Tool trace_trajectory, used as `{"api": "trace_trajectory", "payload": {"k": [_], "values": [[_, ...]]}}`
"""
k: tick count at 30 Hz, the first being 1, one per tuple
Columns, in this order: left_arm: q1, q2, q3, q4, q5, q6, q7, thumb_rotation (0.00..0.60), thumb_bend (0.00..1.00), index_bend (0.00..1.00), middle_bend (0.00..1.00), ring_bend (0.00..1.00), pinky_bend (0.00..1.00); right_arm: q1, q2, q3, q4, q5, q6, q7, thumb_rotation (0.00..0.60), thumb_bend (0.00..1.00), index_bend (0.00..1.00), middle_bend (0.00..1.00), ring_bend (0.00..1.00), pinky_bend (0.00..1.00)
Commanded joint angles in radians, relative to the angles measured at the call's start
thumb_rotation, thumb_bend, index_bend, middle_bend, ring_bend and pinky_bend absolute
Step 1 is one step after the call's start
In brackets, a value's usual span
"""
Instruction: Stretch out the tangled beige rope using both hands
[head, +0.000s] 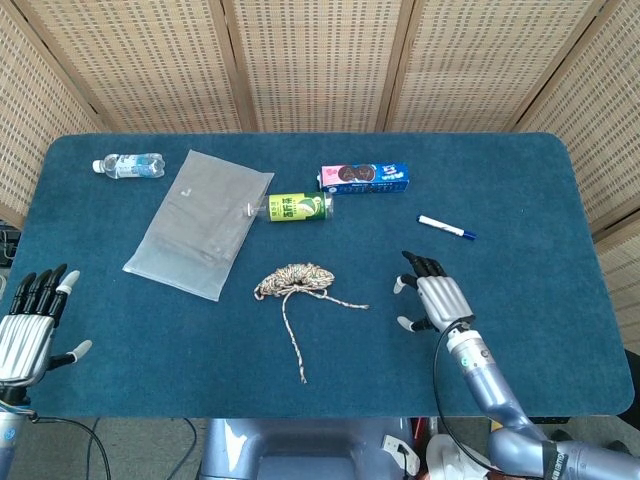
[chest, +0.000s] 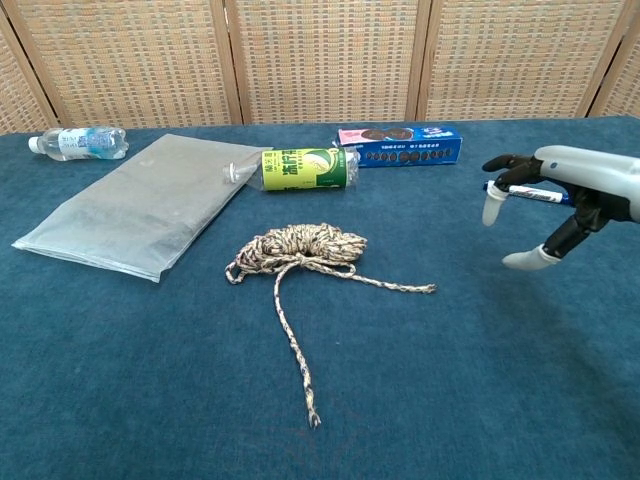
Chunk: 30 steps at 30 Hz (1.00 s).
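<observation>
You have a matt, felt-like blue cloth over the worktop (head: 520, 190), a coarse braided beige rope (head: 297, 280), a glossy clear plastic bag (head: 200, 222), a woven cane screen (head: 320, 60), and your right hand (head: 435, 298) in smooth silver metal.

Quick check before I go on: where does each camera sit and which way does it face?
Head view: high above the near edge, looking steeply down on the table; shows the left hand at the near-left corner and the right hand and forearm.
Chest view: low at the near edge, looking across the table toward the wicker screen; shows only the right hand.
Shared: rope, bag, bottles, cookie box, marker, right hand.
</observation>
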Motion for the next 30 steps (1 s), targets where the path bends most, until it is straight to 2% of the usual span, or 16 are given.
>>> {"api": "trace_trajectory", "payload": {"k": [1, 6, 10, 20, 30], "values": [[-0.002, -0.004, -0.001, 0.000, -0.004, -0.004, 0.005, 0.600, 0.00, 0.00, 0.00, 0.00, 0.00, 0.045, -0.053, 0.013, 0.063, 0.063, -0.029, -0.003, 0.600, 0.26, 0.43, 0.00, 0.00, 0.00], [-0.004, -0.006, -0.008, -0.001, -0.018, -0.005, 0.007, 0.600, 0.00, 0.00, 0.00, 0.00, 0.00, 0.101, -0.110, 0.010, 0.135, 0.161, -0.061, -0.038, 0.600, 0.29, 0.44, 0.00, 0.00, 0.00], [-0.007, -0.006, -0.010, 0.003, -0.026, -0.014, 0.010, 0.600, 0.00, 0.00, 0.00, 0.00, 0.00, 0.138, -0.158, -0.002, 0.185, 0.197, -0.075, -0.064, 0.600, 0.30, 0.44, 0.00, 0.00, 0.00], [-0.015, -0.016, -0.013, 0.008, -0.047, -0.033, 0.026, 0.600, 0.00, 0.00, 0.00, 0.00, 0.00, 0.206, -0.245, -0.018, 0.276, 0.241, -0.097, -0.089, 0.600, 0.32, 0.47, 0.00, 0.00, 0.00], [-0.020, -0.026, -0.019, 0.022, -0.053, -0.032, 0.022, 0.600, 0.00, 0.00, 0.00, 0.00, 0.00, 0.233, -0.283, -0.031, 0.330, 0.256, -0.114, -0.075, 0.600, 0.34, 0.48, 0.00, 0.00, 0.00]]}}
